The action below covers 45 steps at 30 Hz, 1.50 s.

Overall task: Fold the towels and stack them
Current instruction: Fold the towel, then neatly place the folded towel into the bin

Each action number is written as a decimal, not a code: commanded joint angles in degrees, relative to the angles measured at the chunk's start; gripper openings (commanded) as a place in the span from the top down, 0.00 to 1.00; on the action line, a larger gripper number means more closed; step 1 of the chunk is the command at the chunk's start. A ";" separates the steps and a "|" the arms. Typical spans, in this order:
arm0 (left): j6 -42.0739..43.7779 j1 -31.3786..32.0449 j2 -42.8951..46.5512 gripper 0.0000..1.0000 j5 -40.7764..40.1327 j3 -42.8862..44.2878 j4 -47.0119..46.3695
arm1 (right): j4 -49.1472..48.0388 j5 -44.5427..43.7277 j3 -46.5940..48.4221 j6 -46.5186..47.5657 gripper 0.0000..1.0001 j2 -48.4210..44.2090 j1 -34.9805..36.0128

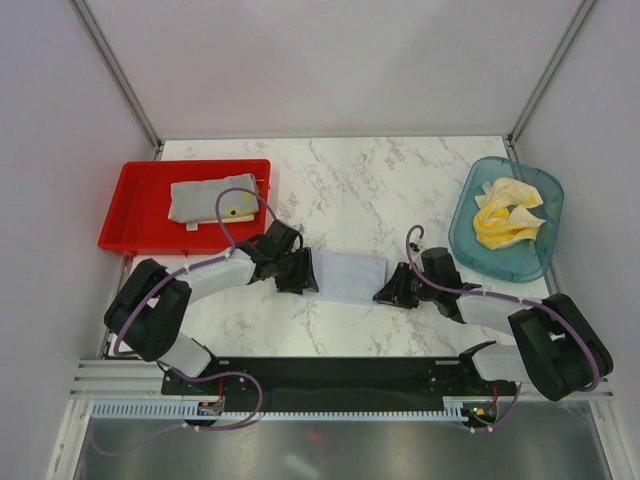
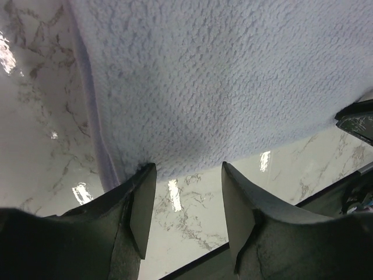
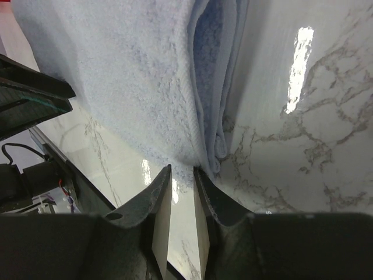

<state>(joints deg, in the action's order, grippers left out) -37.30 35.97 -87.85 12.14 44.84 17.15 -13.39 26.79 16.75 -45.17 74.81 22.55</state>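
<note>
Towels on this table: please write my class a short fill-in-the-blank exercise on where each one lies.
1. The folded grey towel lies in the ___ tray.
2. The teal basket holds crumpled towels coloured white and ___.
3. The pale folded towel on the marble table lies ___ the left gripper and the right gripper.

Missing words: red; yellow; between.

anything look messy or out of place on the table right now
Nothing is spilled or damaged. The only untidy spot is the teal basket at the right: its yellow and white towels lie crumpled, not folded. The pale towel in the middle lies folded flat.
</note>
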 commanded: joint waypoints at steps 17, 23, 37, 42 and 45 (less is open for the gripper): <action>13.21 -6.52 1.55 0.24 -1.52 7.37 5.98 | 23.14 -4.29 14.62 13.00 0.45 -18.11 -0.31; 14.36 -7.66 -3.54 0.23 2.97 6.23 0.26 | 27.27 -4.72 19.19 16.25 0.41 -20.40 -0.31; 9.09 -6.18 -11.37 0.40 5.26 4.90 -5.90 | 28.50 -6.30 18.93 17.92 0.40 -22.60 -0.31; 6.81 -4.15 -10.50 0.84 1.94 7.18 -0.65 | 28.59 -6.48 18.93 17.92 0.40 -22.69 -0.31; 6.63 -3.36 -9.62 0.98 -1.40 12.63 6.11 | 28.59 -6.31 19.19 17.66 0.40 -23.30 -0.31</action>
<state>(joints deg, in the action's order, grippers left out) -29.58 31.70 -97.49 15.05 52.58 15.11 15.44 21.08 34.76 -28.12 52.80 22.33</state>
